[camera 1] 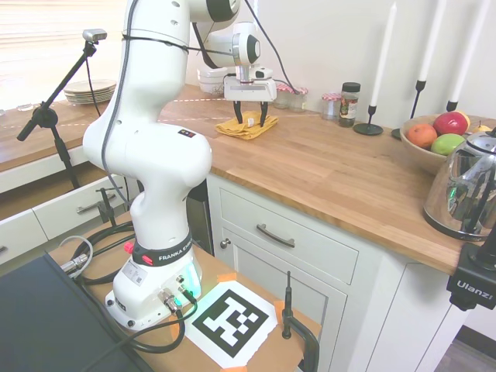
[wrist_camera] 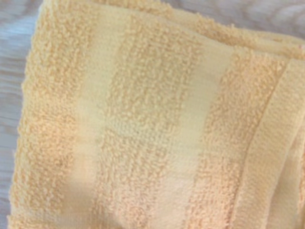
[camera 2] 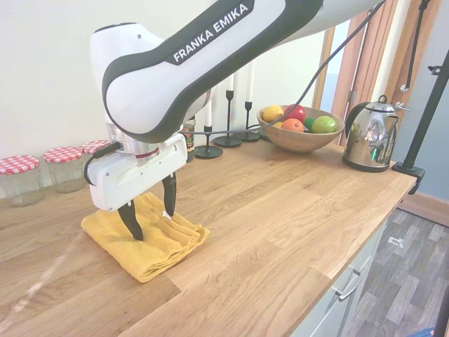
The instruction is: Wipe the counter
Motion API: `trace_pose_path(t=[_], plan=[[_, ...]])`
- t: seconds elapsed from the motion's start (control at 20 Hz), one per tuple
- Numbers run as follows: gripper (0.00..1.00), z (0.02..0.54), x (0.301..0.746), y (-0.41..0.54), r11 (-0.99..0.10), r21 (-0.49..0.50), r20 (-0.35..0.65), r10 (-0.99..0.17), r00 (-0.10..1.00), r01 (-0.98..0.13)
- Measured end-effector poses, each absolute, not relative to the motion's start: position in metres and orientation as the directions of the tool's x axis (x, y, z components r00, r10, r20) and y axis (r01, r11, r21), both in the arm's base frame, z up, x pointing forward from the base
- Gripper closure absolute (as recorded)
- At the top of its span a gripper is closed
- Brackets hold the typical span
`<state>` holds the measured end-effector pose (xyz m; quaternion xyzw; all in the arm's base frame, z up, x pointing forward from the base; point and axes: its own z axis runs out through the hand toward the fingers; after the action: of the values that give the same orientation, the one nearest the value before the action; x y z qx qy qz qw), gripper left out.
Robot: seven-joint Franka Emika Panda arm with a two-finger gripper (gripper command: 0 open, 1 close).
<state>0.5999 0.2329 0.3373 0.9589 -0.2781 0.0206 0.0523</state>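
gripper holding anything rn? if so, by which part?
Nothing held. The gripper is open, its fingers spread directly above the folded yellow towel lying flat on the counter, tips at or near the cloth, not closed on it.

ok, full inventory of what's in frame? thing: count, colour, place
counter: 1, warm-brown wood, over white cabinets
towel: 1, yellow, folded, on counter under tool
jars: 3 seen in second exterior view, clear with red-checked lids, by wall
spice jar: 1, dark lid, by wall
candlesticks: 3, black with white candles, by wall
fruit bowl: 1, wooden, mixed fruit
kettle: 1, steel and glass, counter end
plates: 1 stack, white, far counter
tool: 1, open, fingertips at towel
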Motion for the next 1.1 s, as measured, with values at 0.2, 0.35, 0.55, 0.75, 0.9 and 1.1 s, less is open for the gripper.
trace_pose_path(t=[0.2,0.35,0.55,0.75,0.9,1.1], plan=[[1.0,0.3365,0.5994,0.2344,-0.841,0.085,0.072,-0.53,0.845,-0.535],[1.0,0.3353,0.5988,0.2363,-0.839,0.079,0.074,-0.533,0.843,-0.538],[1.0,0.3338,0.5984,0.2374,-0.839,0.07,0.079,-0.534,0.842,-0.539],[1.0,0.3331,0.5985,0.2378,-0.84,0.064,0.082,-0.534,0.842,-0.539],[1.0,0.3325,0.5983,0.2383,-0.84,0.06,0.083,-0.534,0.841,-0.54],[1.0,0.3317,0.5978,0.2387,-0.84,0.052,0.086,-0.534,0.841,-0.539]])
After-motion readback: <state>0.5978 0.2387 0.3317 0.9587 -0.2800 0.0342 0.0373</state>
